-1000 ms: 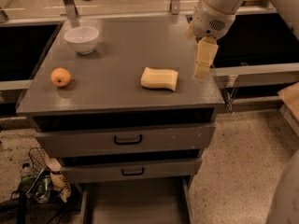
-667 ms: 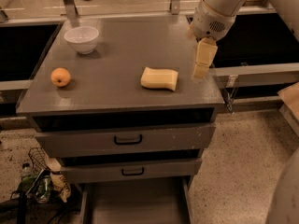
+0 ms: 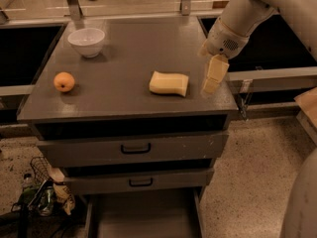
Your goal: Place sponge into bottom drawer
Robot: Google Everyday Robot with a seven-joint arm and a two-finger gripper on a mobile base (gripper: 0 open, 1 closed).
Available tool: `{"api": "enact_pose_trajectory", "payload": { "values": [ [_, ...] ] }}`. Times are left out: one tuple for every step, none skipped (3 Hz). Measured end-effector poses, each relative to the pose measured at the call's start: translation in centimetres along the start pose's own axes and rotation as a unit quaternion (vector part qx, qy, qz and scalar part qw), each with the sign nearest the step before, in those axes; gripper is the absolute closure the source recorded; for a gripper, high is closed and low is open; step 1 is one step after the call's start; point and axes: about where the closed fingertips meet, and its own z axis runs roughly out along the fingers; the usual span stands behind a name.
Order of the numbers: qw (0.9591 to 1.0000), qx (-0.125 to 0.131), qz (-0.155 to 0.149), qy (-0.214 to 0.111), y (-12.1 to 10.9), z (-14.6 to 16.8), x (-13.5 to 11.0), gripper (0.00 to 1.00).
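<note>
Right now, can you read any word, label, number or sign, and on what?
None readable.
The sponge, bottom drawer, white bowl and orange fruit bear no print.
Packages on the floor at left may carry labels, too blurred to read.
The tool, hanging just right of the sponge, shows no marking.

gripper (image 3: 212, 79) just right of sponge (image 3: 169, 83) | bare cabinet top (image 3: 195, 87) between | bottom drawer (image 3: 143, 217) open below

**Three things on the grey top**

The cabinet top (image 3: 129, 53) carries a white bowl (image 3: 86, 42) at back left, an orange (image 3: 64, 82) near the left edge and a yellow sponge (image 3: 169, 83) right of centre. The gripper (image 3: 210, 87) hangs just right of the sponge.
</note>
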Motion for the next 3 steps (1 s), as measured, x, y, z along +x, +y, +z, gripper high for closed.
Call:
{"api": "enact_pose_trajectory", "payload": {
  "values": [
    [0.9999,-0.004,-0.008,-0.012,-0.3,0.4,-0.8,0.00],
    [0.9994,-0.014,-0.026,-0.020,-0.6,1.2,-2.5,0.00],
    [0.9980,-0.031,-0.054,-0.014,-0.3,3.4,-5.0,0.00]
  ]
}}
